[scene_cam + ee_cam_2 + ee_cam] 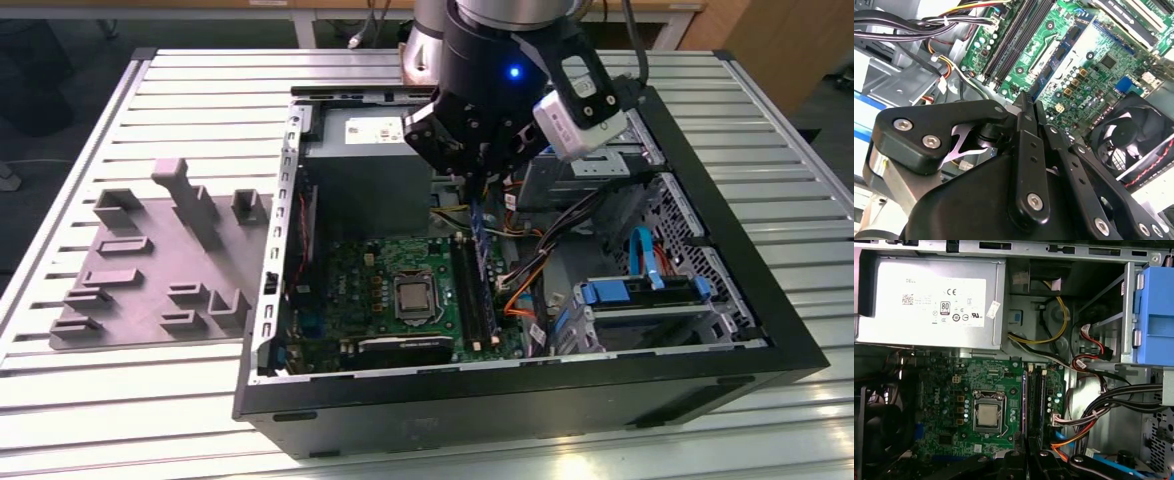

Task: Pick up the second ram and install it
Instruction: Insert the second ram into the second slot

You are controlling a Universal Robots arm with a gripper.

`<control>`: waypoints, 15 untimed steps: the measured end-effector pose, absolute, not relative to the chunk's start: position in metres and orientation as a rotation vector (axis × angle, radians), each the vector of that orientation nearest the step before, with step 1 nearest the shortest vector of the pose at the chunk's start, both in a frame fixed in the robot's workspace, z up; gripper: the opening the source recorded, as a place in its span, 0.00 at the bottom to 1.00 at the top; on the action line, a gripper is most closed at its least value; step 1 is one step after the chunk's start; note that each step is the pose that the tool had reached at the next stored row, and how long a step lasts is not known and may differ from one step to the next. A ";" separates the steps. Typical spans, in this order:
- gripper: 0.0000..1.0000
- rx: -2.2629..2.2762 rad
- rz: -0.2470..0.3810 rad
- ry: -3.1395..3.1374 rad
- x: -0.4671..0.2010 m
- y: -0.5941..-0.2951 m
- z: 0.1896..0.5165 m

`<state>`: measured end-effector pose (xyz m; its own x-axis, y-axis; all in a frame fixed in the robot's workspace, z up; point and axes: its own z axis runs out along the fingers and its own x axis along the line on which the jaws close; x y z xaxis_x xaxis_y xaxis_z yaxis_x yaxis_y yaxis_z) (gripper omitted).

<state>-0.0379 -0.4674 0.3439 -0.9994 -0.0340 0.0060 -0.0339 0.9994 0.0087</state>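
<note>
Ribbed metal tabletop carries an open black computer case, with a grey moulded fixture tray at the exterior view's left. Inside the case: grey power supply, green motherboard with the processor socket, blue drive caddies and a bundle of cables. End effector hangs over the black slot rails, its fingers drawn together on the second ram, a thin strip held edge-down just above the slots.

Second wrist view: fingers close together, motherboard beyond, fan near.

First wrist view: power supply along the case wall, slots beside cables; little free room either side.
</note>
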 end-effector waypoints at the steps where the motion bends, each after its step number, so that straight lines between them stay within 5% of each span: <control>1: 0.14 0.052 -0.014 -3.135 -0.038 -0.467 0.342; 15: 0.14 0.051 -0.013 -3.134 -0.038 -0.467 0.334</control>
